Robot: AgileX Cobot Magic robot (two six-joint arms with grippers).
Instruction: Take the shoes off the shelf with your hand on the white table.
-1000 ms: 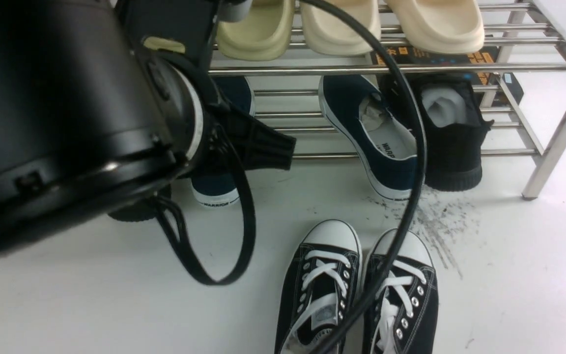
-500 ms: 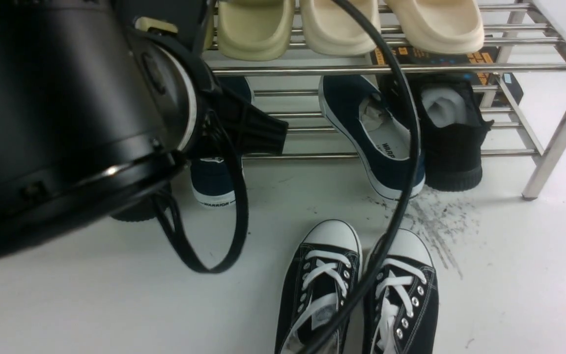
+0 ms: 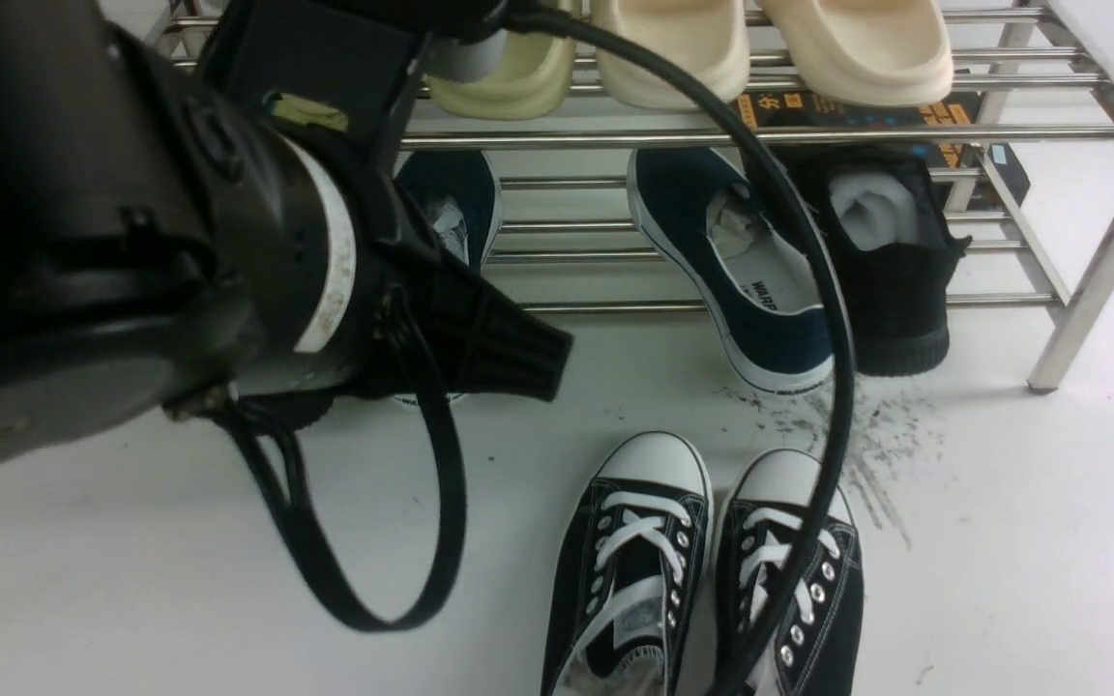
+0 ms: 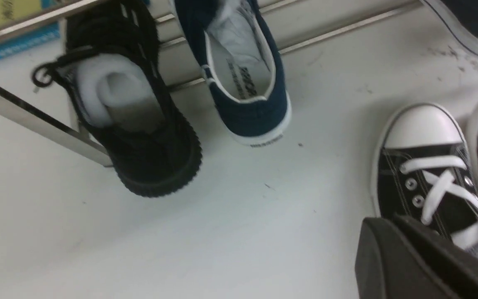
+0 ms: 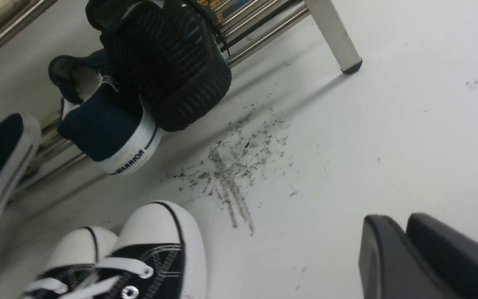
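The shoes, black canvas sneakers with white laces and toe caps, stand side by side on the white table [image 3: 1002, 561], the left one [image 3: 630, 561] touching the right one [image 3: 799, 580], toes toward the shelf [image 3: 760, 135]. My left gripper [image 3: 542, 362] hangs above the table left of them, shut and empty. In the left wrist view its fingers [image 4: 384, 224] cover part of a sneaker [image 4: 425, 166]. My right gripper [image 5: 394, 222] hovers over bare table right of the sneakers [image 5: 156, 245]. Its fingers sit close together around nothing; I cannot tell whether they touch.
On the lower tier lean two navy WARRIOR shoes [image 3: 760, 280] [image 3: 451, 203] and a black knit shoe [image 3: 891, 280]. Cream slippers [image 3: 673, 48] lie on the upper tier. Dark scuff streaks [image 3: 866, 435] mark the table. A black cable [image 3: 833, 319] loops across the view. The shelf leg [image 3: 1099, 261] stands at the right.
My left arm has rolled and its gripper has dropped lower, covering more of the heel of the left navy shoe. The cable loop hangs lower. The sneakers have not moved.
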